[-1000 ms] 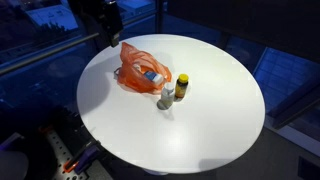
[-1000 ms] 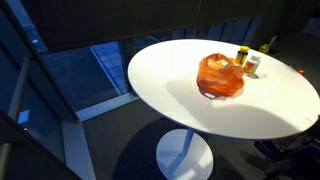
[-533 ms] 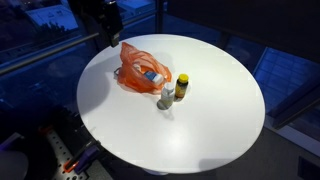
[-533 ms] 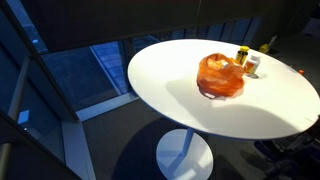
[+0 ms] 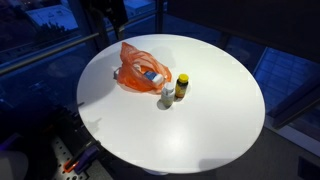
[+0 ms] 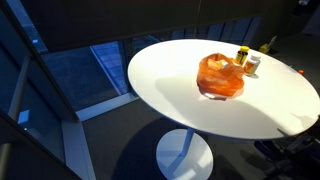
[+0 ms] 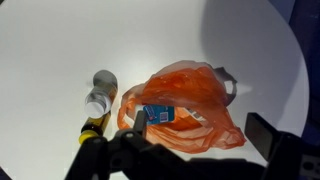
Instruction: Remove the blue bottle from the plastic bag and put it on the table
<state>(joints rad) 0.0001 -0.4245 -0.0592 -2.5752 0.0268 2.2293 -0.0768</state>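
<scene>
An orange plastic bag (image 5: pixel 138 72) lies on the white round table (image 5: pixel 210 110), and it shows in both exterior views (image 6: pixel 220 76). Through the bag's opening I see the blue bottle (image 7: pixel 160 115) lying inside, also visible in an exterior view (image 5: pixel 152 75). In the wrist view my gripper (image 7: pixel 205 135) is open and empty, high above the bag (image 7: pixel 190 95), with its fingers either side of it. In an exterior view the arm (image 5: pixel 108 12) hangs dark above the table's far edge.
A yellow-capped bottle (image 5: pixel 182 85) and a small grey-white container (image 5: pixel 164 100) stand right beside the bag; both also show in the wrist view, the bottle (image 7: pixel 95 125) and the container (image 7: pixel 100 92). Dark windows and floor surround the table.
The arm has shifted slightly up and to the right in the exterior view, and its shadow on the table has moved. The bag and bottles have not moved.
</scene>
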